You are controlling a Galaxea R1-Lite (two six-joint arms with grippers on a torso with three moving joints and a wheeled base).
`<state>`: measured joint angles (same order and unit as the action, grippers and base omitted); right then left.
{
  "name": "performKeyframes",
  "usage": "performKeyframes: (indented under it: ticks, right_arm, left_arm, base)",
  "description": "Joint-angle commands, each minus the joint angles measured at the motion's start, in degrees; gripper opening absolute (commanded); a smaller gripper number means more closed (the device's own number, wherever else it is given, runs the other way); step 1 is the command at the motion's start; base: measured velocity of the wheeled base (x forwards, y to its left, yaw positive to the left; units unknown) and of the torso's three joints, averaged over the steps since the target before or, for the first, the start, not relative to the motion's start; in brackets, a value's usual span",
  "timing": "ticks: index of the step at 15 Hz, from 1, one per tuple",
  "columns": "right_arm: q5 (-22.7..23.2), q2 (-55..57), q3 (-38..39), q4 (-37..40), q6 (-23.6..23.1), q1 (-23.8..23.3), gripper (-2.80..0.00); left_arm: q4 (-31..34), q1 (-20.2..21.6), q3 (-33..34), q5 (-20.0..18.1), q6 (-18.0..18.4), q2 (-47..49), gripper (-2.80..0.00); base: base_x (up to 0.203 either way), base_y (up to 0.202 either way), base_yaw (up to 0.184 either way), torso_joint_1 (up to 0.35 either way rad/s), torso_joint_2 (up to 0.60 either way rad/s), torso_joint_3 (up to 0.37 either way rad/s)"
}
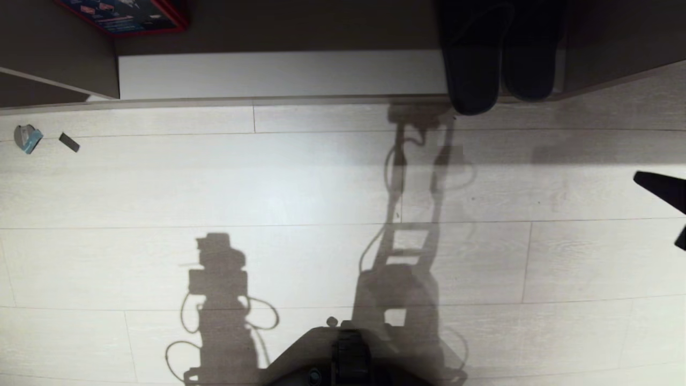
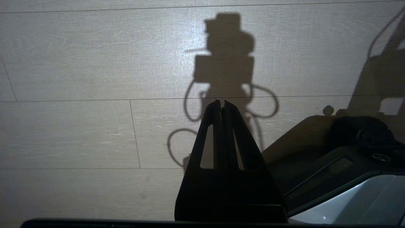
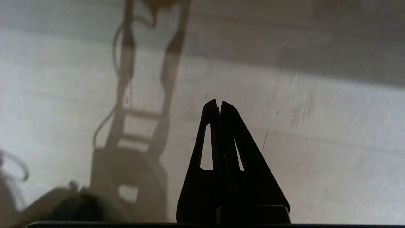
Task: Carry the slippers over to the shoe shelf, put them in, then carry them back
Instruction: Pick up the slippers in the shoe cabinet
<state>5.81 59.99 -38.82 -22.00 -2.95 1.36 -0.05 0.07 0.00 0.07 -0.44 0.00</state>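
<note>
Resting slippers (image 1: 498,59), well apart from right tool (image 3: 220,103)

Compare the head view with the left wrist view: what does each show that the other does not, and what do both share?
Only the head view shows the slippers side by side in the shoe shelf, and two small items on the floor at far left. Only the left wrist view shows the left gripper, fingers together, above bare floor. Both show the pale plank floor and the robot's shadow.
</note>
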Motion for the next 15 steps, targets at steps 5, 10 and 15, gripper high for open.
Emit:
performKeyframes:
  ticks: [5,10,15]
  right_arm:
    - [-8.88,23.27,-8.6,-21.86,-2.96,6.31,0.0]
    - [-10.92,34.76,-20.19,-32.31,-6.43,8.68,0.0]
    - [-10.85,42.44,-29.99,-37.21,-9.73,8.89,0.0]
  left_arm:
    - [0.04,0.01,-0.08,0.01,0.09,0.0,-2.8]
    - [-0.04,0.01,0.0,-0.03,0.05,0.0,-2.8]
    - [-0.04,0.01,0.0,0.01,0.0,0.0,-2.8]
  base:
    - [0.0,0.0,0.0,0.0,0.0,0.0]
    - [0.0,0.0,0.0,0.0,0.0,0.0]
    - [0.0,0.0,0.0,0.0,0.0,0.0]
